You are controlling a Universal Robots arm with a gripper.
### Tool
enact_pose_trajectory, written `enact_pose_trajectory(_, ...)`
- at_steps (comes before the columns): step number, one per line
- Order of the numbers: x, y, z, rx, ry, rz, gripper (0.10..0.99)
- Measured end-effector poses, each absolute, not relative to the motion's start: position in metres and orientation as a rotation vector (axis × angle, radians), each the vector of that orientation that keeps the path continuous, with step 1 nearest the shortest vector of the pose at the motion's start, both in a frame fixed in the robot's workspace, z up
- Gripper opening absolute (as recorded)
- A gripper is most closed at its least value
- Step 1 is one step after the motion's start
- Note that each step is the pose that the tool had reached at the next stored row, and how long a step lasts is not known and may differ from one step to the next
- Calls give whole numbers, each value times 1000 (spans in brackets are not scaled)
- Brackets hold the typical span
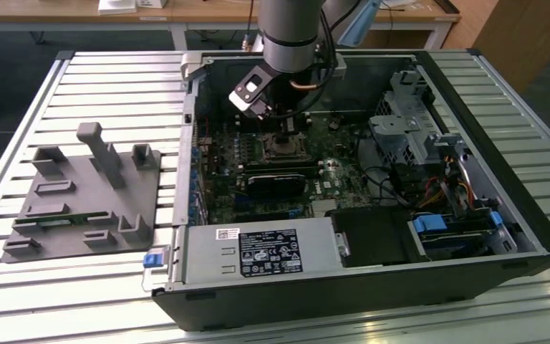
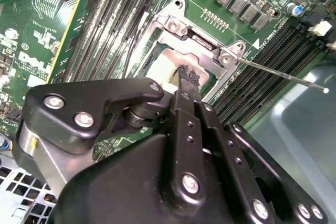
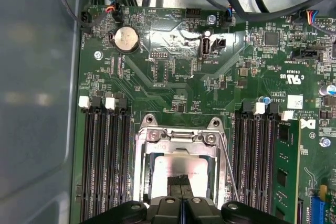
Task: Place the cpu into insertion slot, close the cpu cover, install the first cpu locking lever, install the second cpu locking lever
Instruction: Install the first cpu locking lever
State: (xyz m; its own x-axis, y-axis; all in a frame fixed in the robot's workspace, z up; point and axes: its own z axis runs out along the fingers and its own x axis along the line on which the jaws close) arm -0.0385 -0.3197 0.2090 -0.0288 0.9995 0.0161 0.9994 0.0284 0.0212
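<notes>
1. An open case (image 1: 351, 304) is lying flat on the slatted desk (image 1: 26, 294), with the arm reaching down inside it over the green board (image 3: 173, 77).
2. The cpu (image 3: 168, 165) is sitting flat in the slot (image 3: 137, 141), dull metal top facing up.
3. The cover (image 3: 214, 163) looks to be down around it, with the cpu top showing through its window, tho I wouldn't swear it's fully seated.
4. Claw (image 3: 181, 183): fingers pressed together, nothing between them that I can see. The tips are right over the middle of the cpu top, touching it or just off it, can't tell which.
5. One lever (image 2: 283, 75) is a thin wire rod sticking out from the slot's corner at an angle, so it's not hooked down imo.
6. Handling-wise, the cpu is probably light, stiff and slick on top, with a delicate underside. The edges are the place to take it. Dragging it sideways in the slot would be risky.
7. The cover is thin sheet metal, probably springy, and I'd push on the free edge away from the hinge. The lever is skinny and springy, likely to slip off smooth fingers, so it's best caught near its end.
</notes>
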Motion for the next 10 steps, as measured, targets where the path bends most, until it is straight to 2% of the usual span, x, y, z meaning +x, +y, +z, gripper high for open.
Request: enact_pose_trajectory(10,-38,-320,223,2187,2250,42,106)
